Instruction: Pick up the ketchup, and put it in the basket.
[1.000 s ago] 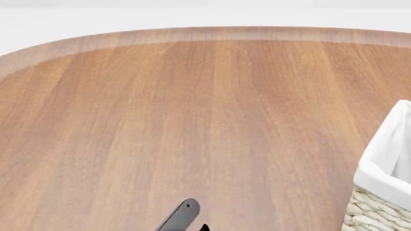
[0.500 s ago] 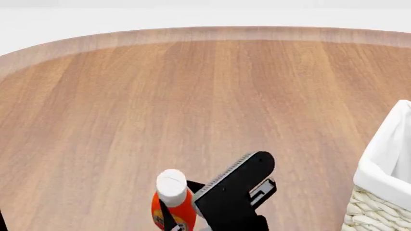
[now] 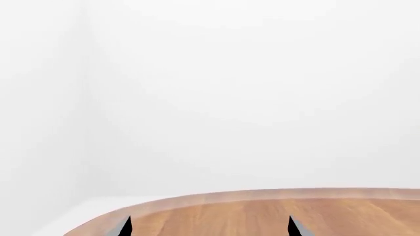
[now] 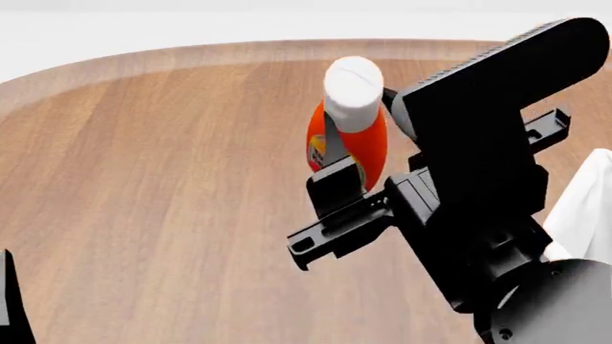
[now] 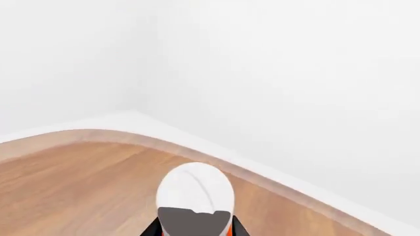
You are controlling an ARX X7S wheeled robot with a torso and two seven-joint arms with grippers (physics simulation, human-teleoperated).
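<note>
My right gripper (image 4: 356, 170) is shut on the ketchup (image 4: 350, 140), an orange-red bottle with a white cap (image 4: 353, 82). It holds the bottle upright, high above the wooden table (image 4: 143, 179). In the right wrist view the cap (image 5: 195, 189) shows just beyond the gripper (image 5: 195, 227). Only a strip of the basket's white cloth liner (image 4: 591, 190) shows at the right edge, to the right of the bottle; my right arm hides the rest. My left gripper (image 3: 208, 229) is open and empty, with only table and wall ahead of it.
The table's curved far edge (image 4: 287, 50) runs across the back, with white floor or wall beyond. A black part of my left arm (image 4: 10, 301) shows at the lower left corner. My right arm (image 4: 497, 215) fills the lower right of the head view.
My right gripper has risen with the ketchup from the bottom of the head view to its upper middle and moved right. The arm now covers most of the basket.
</note>
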